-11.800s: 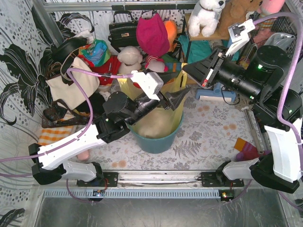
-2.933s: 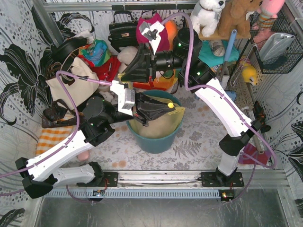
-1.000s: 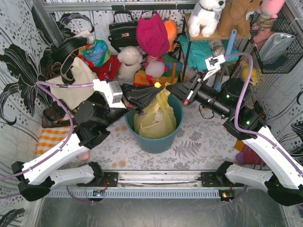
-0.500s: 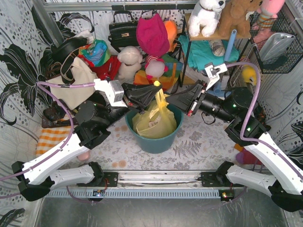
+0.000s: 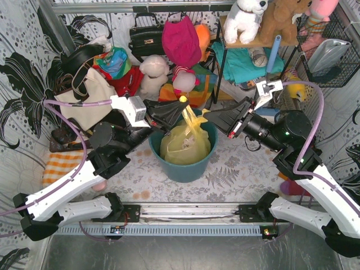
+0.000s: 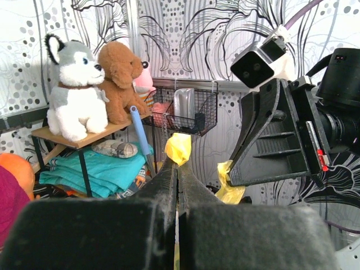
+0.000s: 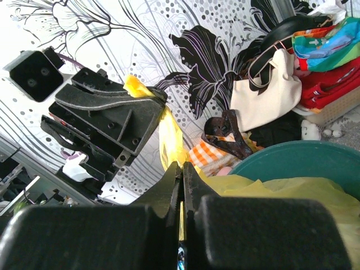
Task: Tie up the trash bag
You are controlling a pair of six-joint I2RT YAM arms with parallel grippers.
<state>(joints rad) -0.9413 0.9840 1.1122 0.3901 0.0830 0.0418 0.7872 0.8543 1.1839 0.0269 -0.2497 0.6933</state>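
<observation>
The trash bag (image 5: 185, 143), thin yellow plastic, sits bunched inside the round teal bin (image 5: 185, 170). Two tails of its top are drawn up above the bin's far rim. My left gripper (image 5: 181, 106) is shut on one tail, whose yellow end (image 6: 179, 147) pokes out past the tips. My right gripper (image 5: 206, 115) comes in from the right and is shut on the other tail (image 7: 171, 138). In the right wrist view the bag (image 7: 281, 191) spreads below the fingers, with the bin's rim (image 7: 298, 154) behind it. The two grippers' tips stand close together, a little apart.
Bags, plush toys and clothes crowd the back: a cream tote (image 5: 84, 101), a black handbag (image 5: 147, 35), a magenta cap (image 5: 181, 40). At the back right a small shelf (image 5: 247, 42) holds plush dogs. A wire basket (image 5: 329, 50) hangs at the right.
My right arm has drawn back a little to the right with its tail of the bag. The left gripper has hardly moved. Both stay shut.
</observation>
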